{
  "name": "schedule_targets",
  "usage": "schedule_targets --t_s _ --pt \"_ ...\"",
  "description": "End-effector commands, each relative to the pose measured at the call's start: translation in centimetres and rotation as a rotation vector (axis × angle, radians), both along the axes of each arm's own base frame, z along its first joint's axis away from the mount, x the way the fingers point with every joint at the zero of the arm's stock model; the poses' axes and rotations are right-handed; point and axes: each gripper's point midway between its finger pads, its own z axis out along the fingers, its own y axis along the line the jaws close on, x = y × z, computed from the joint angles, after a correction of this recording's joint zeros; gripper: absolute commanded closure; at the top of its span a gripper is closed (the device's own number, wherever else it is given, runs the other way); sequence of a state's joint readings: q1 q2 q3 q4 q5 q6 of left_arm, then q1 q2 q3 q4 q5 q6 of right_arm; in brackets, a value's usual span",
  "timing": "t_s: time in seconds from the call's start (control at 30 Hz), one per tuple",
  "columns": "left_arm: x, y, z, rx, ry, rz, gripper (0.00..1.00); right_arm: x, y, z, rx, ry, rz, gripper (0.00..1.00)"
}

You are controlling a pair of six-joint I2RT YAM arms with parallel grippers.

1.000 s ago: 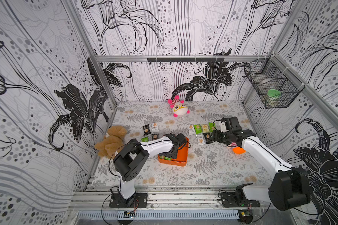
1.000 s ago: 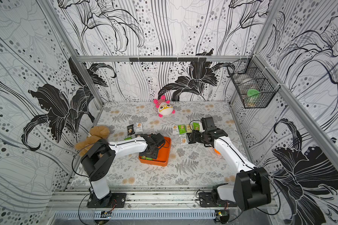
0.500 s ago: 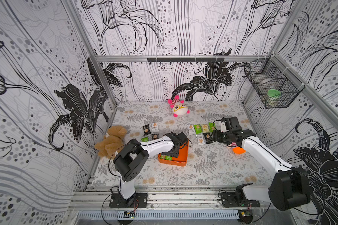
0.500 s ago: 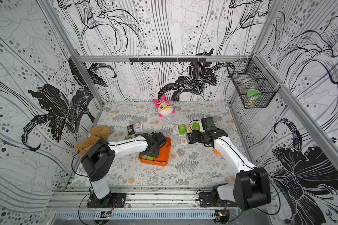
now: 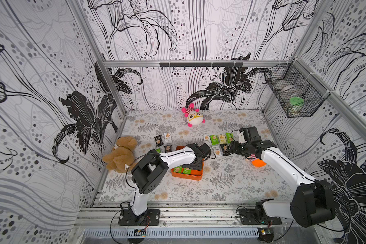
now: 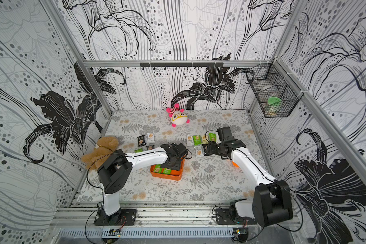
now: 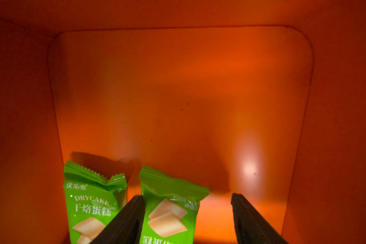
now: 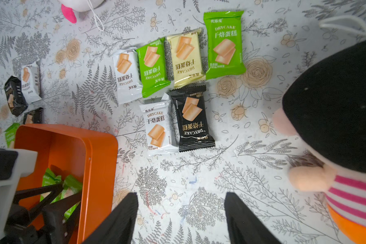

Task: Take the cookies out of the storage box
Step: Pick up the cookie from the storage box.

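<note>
Two green cookies (image 7: 169, 211) left in the storage box (image 7: 178, 84), by its wall; the other packets (image 8: 188, 118) lie outside it. My left end effector (image 7: 186, 195) is spread astride one, a finger (image 7: 127, 217) between both. Risk: closing snags the neighbour or slips off the foil. Right end effector (image 8: 180, 194) apart, empty, outside the box.

Tabletop (image 5: 230, 183): pale cloth printed with grey ferns and tan flowers. Storage box (image 5: 186, 176), orange, sits near the middle. Cookies (image 8: 186, 57) lie flat on the cloth right of it: a row of four (white, green, pale yellow, green), with a white and a black one just beside the row. Four more packets (image 5: 158, 140) lie by the box's far left corner. Brown teddy (image 5: 120, 156) at the left edge. Pink-and-white plush (image 5: 193, 116) near the back wall. Striped plush (image 5: 257, 161) at the right, partly hidden.
</note>
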State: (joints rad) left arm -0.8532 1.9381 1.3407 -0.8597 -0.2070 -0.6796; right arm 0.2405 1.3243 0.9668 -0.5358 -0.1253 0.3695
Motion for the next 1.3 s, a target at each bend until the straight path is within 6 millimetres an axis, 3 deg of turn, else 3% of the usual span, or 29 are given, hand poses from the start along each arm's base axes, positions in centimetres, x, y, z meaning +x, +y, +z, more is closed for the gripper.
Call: schedule_targets --t_s 0.0,0.67,0.97,1.27 --pt "-0.4 0.4 0.4 0.026 0.007 0.000 0.29 0.5 -0.4 0.2 -0.033 -0.004 0.006 0.29" --pt "-2.2 0.6 -2.3 0.009 0.071 -0.029 0.31 0.8 -0.2 0.1 -0.023 0.005 0.000 0.29" --pt "-2.5 0.4 -3.1 -0.009 0.082 -0.037 0.49 0.7 -0.3 0.2 -0.017 0.005 -0.008 0.29" --pt "-0.9 -0.2 -1.0 -0.014 0.018 -0.037 0.56 0.3 -0.3 0.3 -0.010 0.004 -0.015 0.29"
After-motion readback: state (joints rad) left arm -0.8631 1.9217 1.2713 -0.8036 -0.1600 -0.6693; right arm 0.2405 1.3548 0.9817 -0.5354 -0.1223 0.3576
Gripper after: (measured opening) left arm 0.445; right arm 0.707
